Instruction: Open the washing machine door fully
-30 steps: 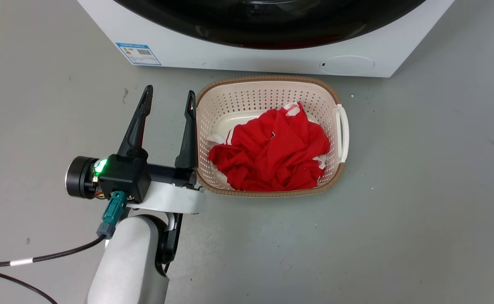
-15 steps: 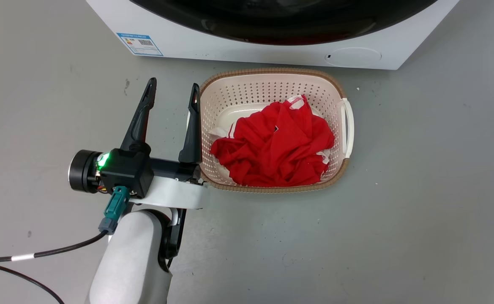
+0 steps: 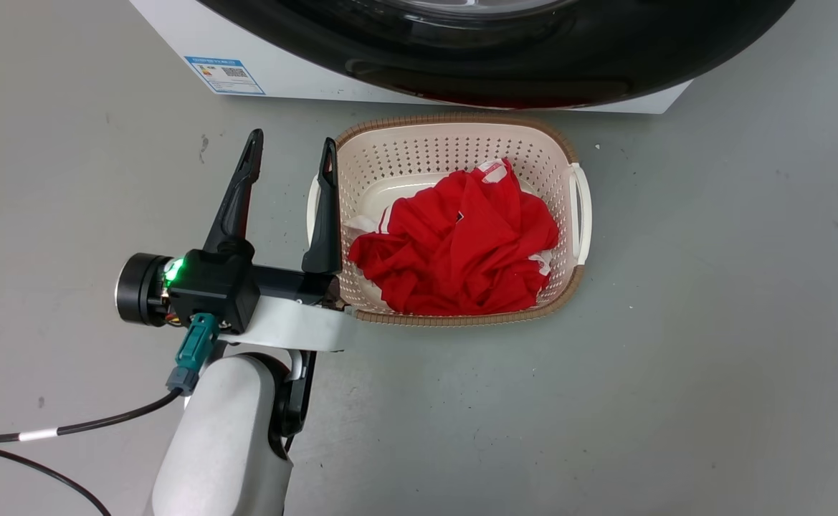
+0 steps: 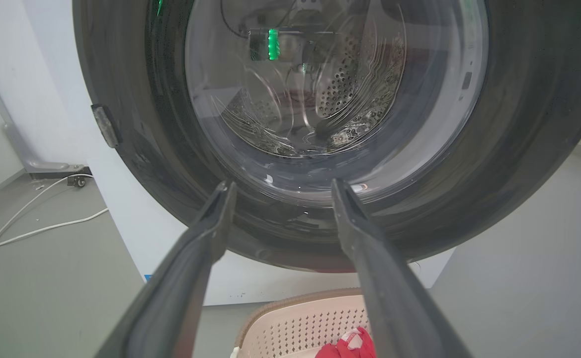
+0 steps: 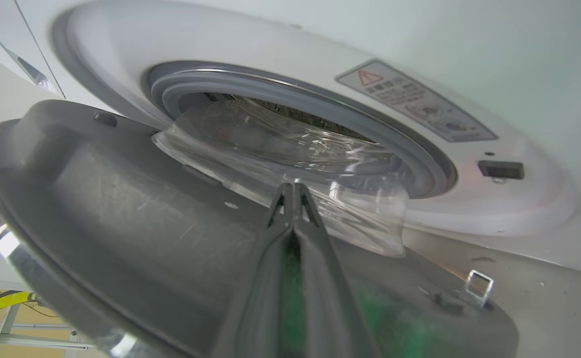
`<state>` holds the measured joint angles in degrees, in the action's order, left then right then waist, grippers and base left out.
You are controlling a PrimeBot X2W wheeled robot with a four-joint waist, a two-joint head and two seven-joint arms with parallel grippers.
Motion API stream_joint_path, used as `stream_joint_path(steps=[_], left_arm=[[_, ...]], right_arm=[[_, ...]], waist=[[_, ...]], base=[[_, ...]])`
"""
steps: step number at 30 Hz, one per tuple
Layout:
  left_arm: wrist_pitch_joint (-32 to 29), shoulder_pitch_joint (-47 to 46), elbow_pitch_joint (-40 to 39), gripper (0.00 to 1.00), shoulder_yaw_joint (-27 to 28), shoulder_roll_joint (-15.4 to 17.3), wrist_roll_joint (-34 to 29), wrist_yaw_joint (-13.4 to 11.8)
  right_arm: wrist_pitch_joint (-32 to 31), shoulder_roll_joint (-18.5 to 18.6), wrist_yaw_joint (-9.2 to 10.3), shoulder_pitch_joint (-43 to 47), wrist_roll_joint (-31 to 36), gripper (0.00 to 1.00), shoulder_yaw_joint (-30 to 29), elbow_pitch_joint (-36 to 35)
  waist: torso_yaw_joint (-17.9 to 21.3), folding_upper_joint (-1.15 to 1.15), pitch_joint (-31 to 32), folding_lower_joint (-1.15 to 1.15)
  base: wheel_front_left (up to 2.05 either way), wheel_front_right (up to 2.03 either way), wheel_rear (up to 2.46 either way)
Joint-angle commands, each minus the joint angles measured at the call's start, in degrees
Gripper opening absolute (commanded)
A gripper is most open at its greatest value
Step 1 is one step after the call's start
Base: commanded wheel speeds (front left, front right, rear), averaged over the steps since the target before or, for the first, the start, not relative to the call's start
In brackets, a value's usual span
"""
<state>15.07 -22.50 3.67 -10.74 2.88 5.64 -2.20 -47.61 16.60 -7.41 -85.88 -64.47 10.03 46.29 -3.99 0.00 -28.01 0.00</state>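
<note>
The round black door (image 3: 497,64) is standing partly swung out from the front of the white washing machine (image 3: 297,72). The right tool (image 5: 294,189), fingers pressed together, is pointing at the door's inner side, facing the machine. The left tool (image 3: 291,143), fingers spread and gripping nothing, is hovering in front of the machine, just beside a basket (image 3: 462,122) holding red cloth (image 3: 462,244).

Beyond the left gripper's (image 4: 280,186) parted jaws, the washing machine door (image 4: 519,149) was glossy black around a clear glass bowl (image 4: 250,124), with the perforated steel drum (image 4: 342,87) behind. Below the jaws sat a perforated plastic basket (image 4: 300,318) holding red cloth (image 4: 350,347).
</note>
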Motion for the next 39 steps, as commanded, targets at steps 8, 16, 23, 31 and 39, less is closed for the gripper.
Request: stream_joint_path(steps=[8,16,23,31,39], left_arm=[[0.14,-0.49,0.45,1.00,0.10,-0.01,0.01,0.01],[0.14,2.38,1.97,1.00,0.63,-0.02,-0.04,0.40],[0.14,6.34,3.57,1.00,1.99,-0.02,-0.75,1.38],[0.13,10.87,4.68,1.00,3.68,-0.02,-1.47,2.96],[0.14,12.91,4.86,1.00,4.41,-0.02,-2.03,4.03]], right_arm=[[-6.23,-1.55,-0.14,3.43,-1.34,0.00,-0.91,-2.67],[-10.52,-3.50,-0.15,11.01,-3.82,0.00,-1.39,-6.89],[-12.80,-6.08,-0.14,20.82,-5.47,0.00,-0.08,-10.70],[-15.33,-10.14,-0.14,31.95,-7.40,0.00,2.01,-15.66],[-15.33,-13.09,-0.14,38.16,-9.56,0.00,4.46,-20.38]], waist=[[0.06,0.00,0.82,0.00],[-0.37,0.00,6.93,0.00],[-0.65,0.00,14.21,0.00],[-1.24,0.00,20.58,0.00],[-2.77,0.00,22.95,0.00]], base=[[0.00,0.00,0.00],[0.00,0.00,0.00],[0.00,0.00,0.00],[0.00,0.00,0.00],[0.00,0.00,0.00]])
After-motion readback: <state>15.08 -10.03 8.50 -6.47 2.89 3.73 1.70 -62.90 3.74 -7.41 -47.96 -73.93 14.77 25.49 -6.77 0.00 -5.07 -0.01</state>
